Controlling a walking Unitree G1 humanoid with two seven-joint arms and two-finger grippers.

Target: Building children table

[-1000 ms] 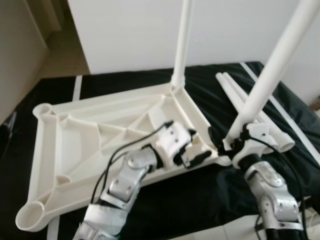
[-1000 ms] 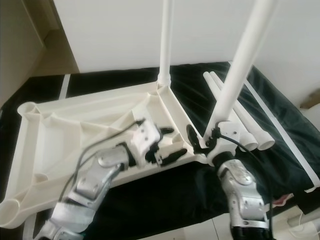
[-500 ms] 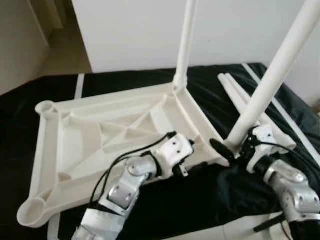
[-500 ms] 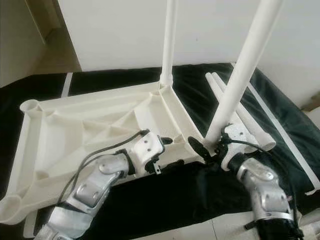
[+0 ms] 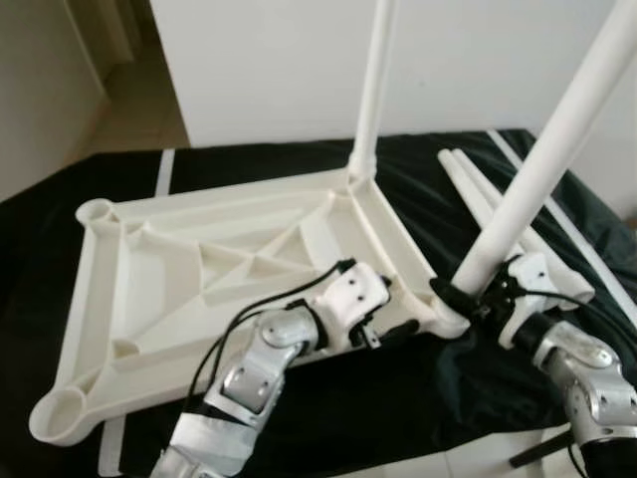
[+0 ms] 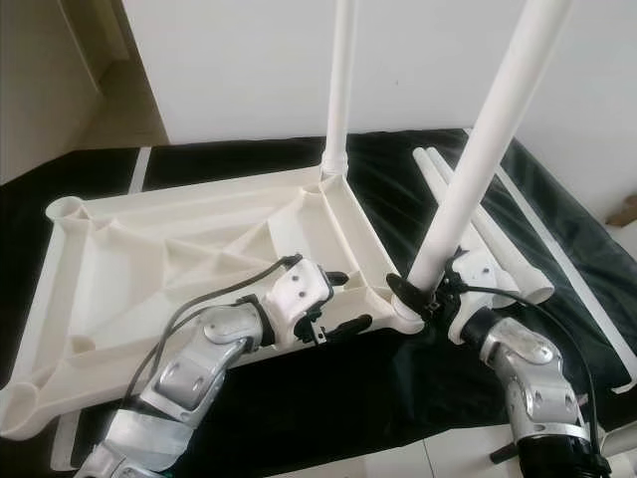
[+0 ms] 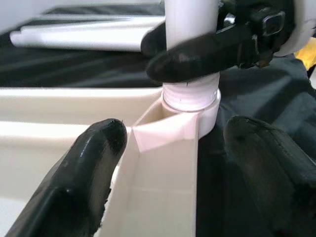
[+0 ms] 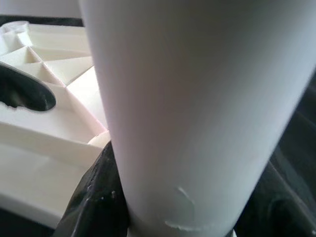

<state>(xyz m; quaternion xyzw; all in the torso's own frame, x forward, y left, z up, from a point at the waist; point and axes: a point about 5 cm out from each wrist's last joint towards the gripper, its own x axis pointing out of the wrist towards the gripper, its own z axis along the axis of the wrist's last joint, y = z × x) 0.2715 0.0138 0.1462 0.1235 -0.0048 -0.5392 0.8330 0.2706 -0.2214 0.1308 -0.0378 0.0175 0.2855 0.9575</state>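
Observation:
A white plastic tabletop [image 5: 219, 269] lies upside down on black cloth. One white leg [image 5: 373, 90] stands in its far right corner. My right gripper [image 5: 473, 297] is shut on a second leg [image 5: 542, 159], low down by its foot. That foot stands upright in the near right corner socket [image 7: 192, 106]. In the left wrist view a right finger [image 7: 197, 54] wraps the leg just above the socket. My left gripper [image 6: 348, 302] is open, its fingers [image 7: 94, 168] straddling the tabletop's near rim beside that socket.
Two loose white legs [image 5: 483, 204] lie side by side on the cloth right of the tabletop, and a thin white strip [image 6: 557, 249] lies beyond them. A white wall rises behind. The cloth's front edge runs close under both arms.
The right arm has dropped lower and out to the right, keeping the leg's foot at the corner socket. The left gripper has stayed nearly where it was.

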